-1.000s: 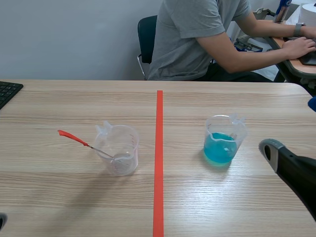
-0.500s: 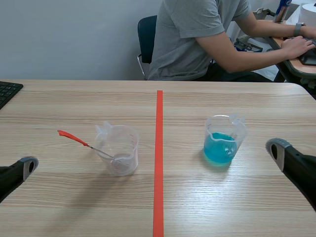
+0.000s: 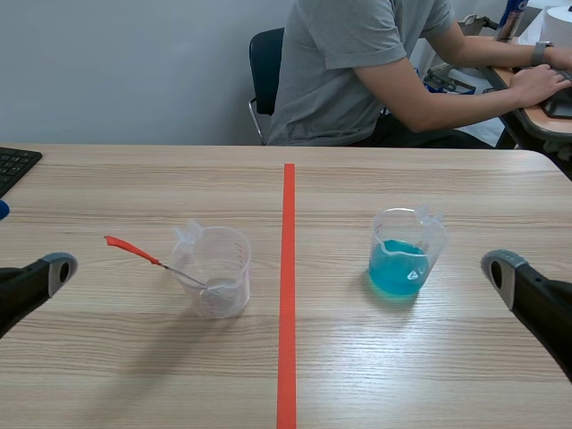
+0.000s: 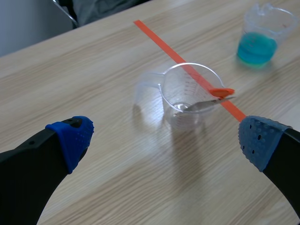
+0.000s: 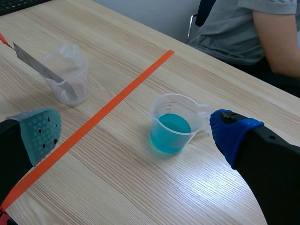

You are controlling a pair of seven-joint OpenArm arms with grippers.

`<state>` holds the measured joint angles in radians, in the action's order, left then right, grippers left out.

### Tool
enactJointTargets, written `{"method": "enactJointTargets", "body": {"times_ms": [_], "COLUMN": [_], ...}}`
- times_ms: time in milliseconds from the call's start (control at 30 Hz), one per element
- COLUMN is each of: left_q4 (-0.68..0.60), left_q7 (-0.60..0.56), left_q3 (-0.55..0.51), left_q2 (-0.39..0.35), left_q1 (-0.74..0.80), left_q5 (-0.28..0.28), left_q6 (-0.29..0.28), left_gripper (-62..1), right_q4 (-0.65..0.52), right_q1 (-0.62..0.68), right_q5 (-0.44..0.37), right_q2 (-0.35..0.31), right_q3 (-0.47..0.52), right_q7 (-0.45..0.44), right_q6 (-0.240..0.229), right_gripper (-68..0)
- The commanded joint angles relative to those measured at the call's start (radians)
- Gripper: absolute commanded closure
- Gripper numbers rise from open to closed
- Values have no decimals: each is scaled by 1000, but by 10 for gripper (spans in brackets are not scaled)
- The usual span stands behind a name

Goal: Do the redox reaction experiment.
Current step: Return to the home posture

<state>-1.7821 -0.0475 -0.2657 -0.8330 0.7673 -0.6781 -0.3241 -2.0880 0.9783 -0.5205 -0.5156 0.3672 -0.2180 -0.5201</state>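
A clear beaker (image 3: 217, 271) stands left of the tape line with a metal spatula (image 3: 143, 254) leaning in it, its orange-red handle pointing left. A second beaker (image 3: 405, 253), holding blue liquid, stands to the right of the line. My left gripper (image 4: 164, 138) is open, and the clear beaker (image 4: 190, 96) sits just ahead of it. In the scene view one of its fingers (image 3: 40, 275) shows at the left edge. My right gripper (image 5: 136, 132) is open too, with the blue beaker (image 5: 173, 124) ahead between its fingers (image 3: 527, 299). Neither gripper touches anything.
An orange-red tape line (image 3: 288, 286) runs down the middle of the wooden table (image 3: 357, 375). A black keyboard (image 3: 13, 165) lies at the far left edge. A person (image 3: 375, 63) sits beyond the table's far side, working at another desk.
My left arm has come in from the lower left and moved forward toward the clear beaker. My right arm shifted slightly right, then held still. The beakers have not moved.
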Motion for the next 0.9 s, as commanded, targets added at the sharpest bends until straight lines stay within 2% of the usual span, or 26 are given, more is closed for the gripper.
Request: {"method": "enactJointTargets", "body": {"times_ms": [0, 133, 300, 867], "left_q4": [-22, -30, -35, -35], "left_q7": [-3, -1, 4, -1], "left_q3": [-28, -42, -42, -37], "left_q2": [21, 38, 52, 51], "left_q1": [0, 0, 0, 35], "left_q5": [-6, -3, 39, 39], "left_q6": [-18, -31, -31, -27], "left_gripper": [-623, -623, -623, -623], "right_q4": [-16, -16, -16, -16], "right_q1": [-11, -11, -11, -11], "right_q5": [-8, -8, -7, -7], "right_q2": [-5, -5, -5, -5], "right_q3": [6, 6, 6, 6], "right_q7": [-8, -8, -4, 11], "right_q6": [1, 1, 1, 1], "right_gripper": [-679, -679, -679, -679]}}
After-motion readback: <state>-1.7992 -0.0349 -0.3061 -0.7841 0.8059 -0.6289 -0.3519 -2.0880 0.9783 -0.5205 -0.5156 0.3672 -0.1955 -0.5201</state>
